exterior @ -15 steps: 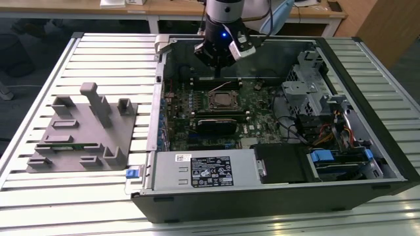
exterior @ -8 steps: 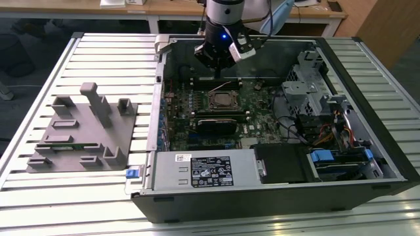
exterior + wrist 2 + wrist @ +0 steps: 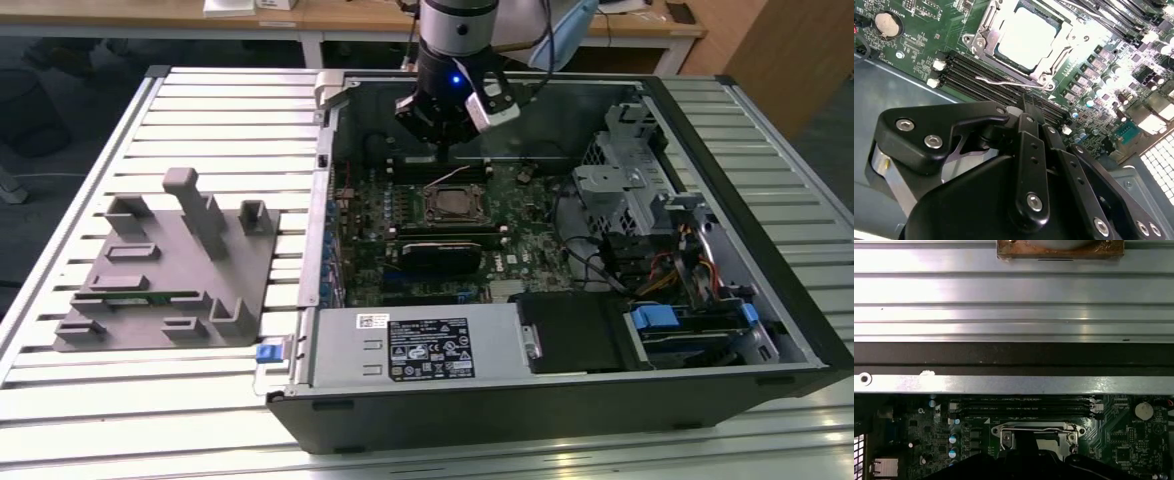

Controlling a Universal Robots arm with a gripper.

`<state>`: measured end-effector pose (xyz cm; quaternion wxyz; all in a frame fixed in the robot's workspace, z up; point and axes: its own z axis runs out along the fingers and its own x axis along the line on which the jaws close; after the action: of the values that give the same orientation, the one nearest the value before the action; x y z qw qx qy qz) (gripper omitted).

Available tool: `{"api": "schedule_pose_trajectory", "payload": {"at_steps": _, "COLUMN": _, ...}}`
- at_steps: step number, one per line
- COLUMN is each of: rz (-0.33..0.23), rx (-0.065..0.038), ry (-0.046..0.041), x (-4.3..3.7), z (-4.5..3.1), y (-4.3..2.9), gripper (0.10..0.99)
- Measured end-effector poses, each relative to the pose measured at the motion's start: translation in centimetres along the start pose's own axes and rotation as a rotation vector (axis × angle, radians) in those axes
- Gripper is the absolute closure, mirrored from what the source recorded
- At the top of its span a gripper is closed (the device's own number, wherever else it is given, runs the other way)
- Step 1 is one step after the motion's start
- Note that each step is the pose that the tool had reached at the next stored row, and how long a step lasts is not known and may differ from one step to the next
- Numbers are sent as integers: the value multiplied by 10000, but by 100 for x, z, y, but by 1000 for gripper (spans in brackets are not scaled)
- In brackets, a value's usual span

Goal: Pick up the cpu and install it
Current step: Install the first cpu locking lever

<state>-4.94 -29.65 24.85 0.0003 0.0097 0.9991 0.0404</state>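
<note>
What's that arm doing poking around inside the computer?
A robot arm's black gripper hangs inside an open black computer case, just above the green motherboard. The small silvery-white square cpu already lies in its socket, whose metal frame is open. A grey plastic tray sits beside the case.

black gripper (image 3: 1024,107) with chunky linkage plates and silver screw heads, silvery arm (image 3: 458,18) segment above a black wrist, little blue light glowing, white block clipped on the side, dark cable trailing off
</note>
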Motion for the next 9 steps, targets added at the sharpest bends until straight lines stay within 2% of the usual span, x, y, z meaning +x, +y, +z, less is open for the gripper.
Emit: {"api": "schedule_pose_trajectory", "payload": {"at_steps": 9, "rz": -5, "rx": -1, "ry": 0, "x": -30, "z": 22, "y": -1, "gripper": 980}}
